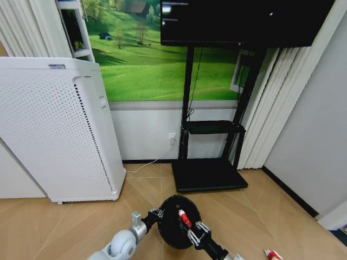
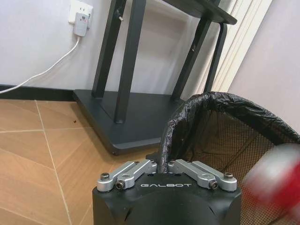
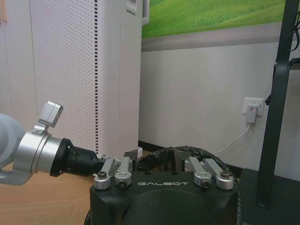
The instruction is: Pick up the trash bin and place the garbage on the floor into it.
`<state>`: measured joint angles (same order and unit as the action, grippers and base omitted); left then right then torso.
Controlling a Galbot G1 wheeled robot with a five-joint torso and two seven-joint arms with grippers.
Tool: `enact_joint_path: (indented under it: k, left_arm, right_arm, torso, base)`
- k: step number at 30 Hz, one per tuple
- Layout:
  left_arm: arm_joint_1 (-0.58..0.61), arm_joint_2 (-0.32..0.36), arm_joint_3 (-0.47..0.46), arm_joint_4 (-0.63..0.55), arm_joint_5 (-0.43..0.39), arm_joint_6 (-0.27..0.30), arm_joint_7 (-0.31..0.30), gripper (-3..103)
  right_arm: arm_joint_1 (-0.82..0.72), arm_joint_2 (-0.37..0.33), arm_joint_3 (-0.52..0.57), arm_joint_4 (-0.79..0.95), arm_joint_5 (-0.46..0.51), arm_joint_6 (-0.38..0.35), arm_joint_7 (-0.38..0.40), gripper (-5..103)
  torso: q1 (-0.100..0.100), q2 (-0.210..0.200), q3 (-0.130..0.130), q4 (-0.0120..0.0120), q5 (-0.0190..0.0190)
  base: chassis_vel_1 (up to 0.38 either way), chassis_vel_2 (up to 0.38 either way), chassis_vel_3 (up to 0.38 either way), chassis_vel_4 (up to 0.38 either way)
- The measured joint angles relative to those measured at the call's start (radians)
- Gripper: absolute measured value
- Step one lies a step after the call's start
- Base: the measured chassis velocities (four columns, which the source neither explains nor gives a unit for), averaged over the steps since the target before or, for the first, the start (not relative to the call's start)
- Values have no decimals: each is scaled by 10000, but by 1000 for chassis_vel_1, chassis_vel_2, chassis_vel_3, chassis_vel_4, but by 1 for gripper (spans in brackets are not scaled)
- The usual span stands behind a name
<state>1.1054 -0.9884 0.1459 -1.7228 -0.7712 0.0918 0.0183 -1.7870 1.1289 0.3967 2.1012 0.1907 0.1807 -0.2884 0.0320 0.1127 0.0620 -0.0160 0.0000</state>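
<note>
I have the robot facing a wall with a tall white appliance on the left and a black stand ahead, its base plate lying on the floor against the wall. Low in the head view, between the arms and above the floor's near edge, hangs the trash bin, a round black mesh basket lined with a dark bag. My left gripper is pinched onto the rim on its own side; in the left wrist view its fingers close on the bag-wrapped edge. The right gripper sits at the opposite rim, and in its wrist view its fingers are apart and opening, not closed on anything. The bin should handle light but a little springy, with slick liner over wire, so the rim is the sensible hold and a one-sided pinch may let it tilt. Inside it I see a red-and-white packet, and another wrapper lies on the floor toward the near right corner of the head view. A white plug sits in the wall socket.
</note>
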Motion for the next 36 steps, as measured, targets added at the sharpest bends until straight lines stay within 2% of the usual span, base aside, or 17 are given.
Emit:
enact_joint_path:
  k: [2,3,4,6,7,9,10,13,14,15,16,17,19,20,23,36]
  left_arm:
    - [16,-20,-4,0,1,0,-9,3]
    - [41,-52,-35,-8,-3,3,-35,3]
    - [41,-52,-35,-8,-3,3,-35,3]
    - [114,-111,-205,-99,-99,20,-190,3]
    - [114,-111,-205,-99,-99,20,-190,3]
    - [219,-182,-486,-223,-406,270,-708,3]
    - [219,-182,-486,-223,-406,270,-708,3]
    - [400,-271,-992,-325,-1049,492,-1507,3]
    - [400,-271,-992,-325,-1049,492,-1507,3]
    - [459,-342,-1268,-399,-1429,564,-1950,3]
    - [471,-389,-1419,-439,-1692,579,-2226,3]
    - [471,-389,-1419,-439,-1692,579,-2226,3]
    - [485,-578,-1919,-513,-2452,647,-3006,3]
    - [485,-578,-1919,-513,-2452,647,-3006,3]
    - [493,-766,-2447,-603,-3174,653,-3601,3]
    - [1028,-951,-2944,-905,-3237,602,-3851,3]
  right_arm:
    - [1,12,-1,-8,-6,21,30,47]
    - [-1,28,1,-14,-16,48,93,58]
    - [-1,28,1,-14,-16,48,93,58]
    - [5,68,29,-33,-16,192,319,69]
    - [5,68,29,-33,-16,192,319,69]
    - [58,304,129,-44,-56,448,912,80]
    - [58,304,129,-44,-56,448,912,80]
    - [-87,601,449,63,48,562,1965,95]
    - [-87,601,449,63,48,562,1965,95]
    - [-197,668,596,111,63,575,2279,99]
    - [-300,729,711,156,59,577,2441,100]
    - [-300,729,711,156,59,577,2441,100]
    - [-490,902,854,249,37,578,2689,100]
    - [-490,902,854,249,37,578,2689,100]
    - [-571,1053,860,279,-62,573,2818,100]
    - [-579,931,848,379,-75,517,2896,100]
  torso:
    - [0,0,0,0,0]
    - [0,0,0,0,0]
    - [0,0,0,0,0]
    - [0,0,0,0,0]
    - [0,0,0,0,0]
    - [0,-1,0,-1,0]
    - [0,-1,0,-1,0]
    - [0,0,0,1,-2]
    - [0,0,0,1,-2]
    - [0,0,0,1,0]
    - [0,-1,0,1,-1]
    - [0,-1,0,1,-1]
    - [0,-1,1,-1,-1]
    - [0,-1,1,-1,-1]
    - [0,0,0,-1,-1]
    - [1,-1,0,0,0]
  base:
    - [0,0,0,0]
    - [0,0,0,0]
    - [0,0,0,0]
    - [0,0,0,0]
    - [0,0,0,0]
    - [0,0,0,0]
    - [0,0,0,0]
    - [0,0,0,0]
    - [0,0,0,0]
    - [0,0,0,0]
    - [0,0,0,0]
    - [0,0,0,0]
    - [0,0,0,0]
    - [0,0,0,0]
    - [0,0,0,0]
    - [-124,-108,115,113]
